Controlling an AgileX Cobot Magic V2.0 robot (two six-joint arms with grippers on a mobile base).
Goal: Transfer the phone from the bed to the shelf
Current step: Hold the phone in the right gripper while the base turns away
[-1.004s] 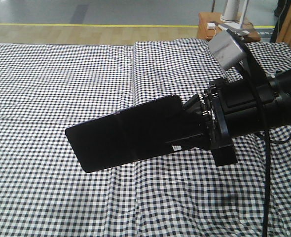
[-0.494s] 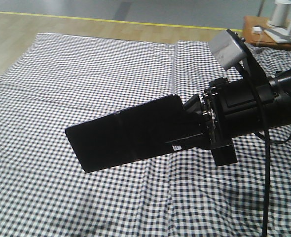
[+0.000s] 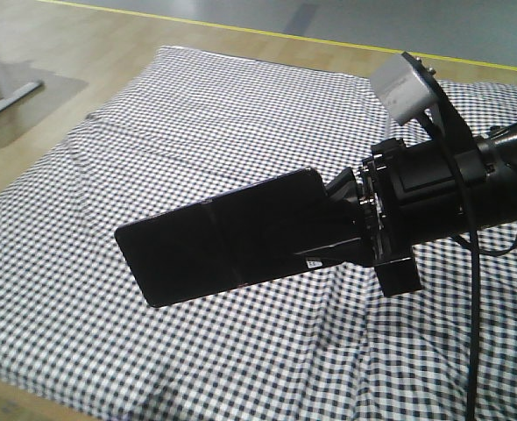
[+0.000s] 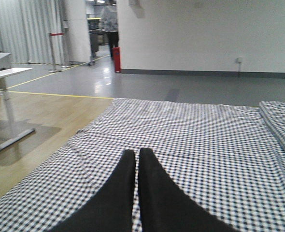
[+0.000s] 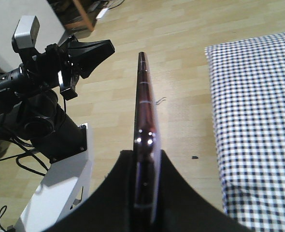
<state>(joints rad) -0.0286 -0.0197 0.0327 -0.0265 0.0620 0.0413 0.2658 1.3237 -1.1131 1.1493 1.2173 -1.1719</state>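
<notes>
The phone (image 3: 223, 237), a thin glossy black slab with a small white sticker near the held end, hangs in the air over the bed (image 3: 241, 114). My right gripper (image 3: 346, 232) is shut on one end of it. The right wrist view has the phone (image 5: 145, 111) edge-on with its pinkish rim, clamped between the two black fingers (image 5: 176, 193), above wooden floor beside the bed's corner (image 5: 258, 106). My left gripper (image 4: 136, 155) is shut with nothing in it, low over the checked cloth (image 4: 205, 130). The shelf is out of view.
A grey table foot (image 3: 9, 92) stands on the wooden floor left of the bed. The left wrist view shows a white table (image 4: 2, 72) at left and a red post (image 4: 117, 60) by the far wall. My left arm (image 5: 50, 67) and white base (image 5: 60, 188) are beside the phone.
The front view has swung left: the bed has slid right, the reddish side table has slid almost out of the picture at right, and wooden floor now shows at left. The phone stays held the same way.
</notes>
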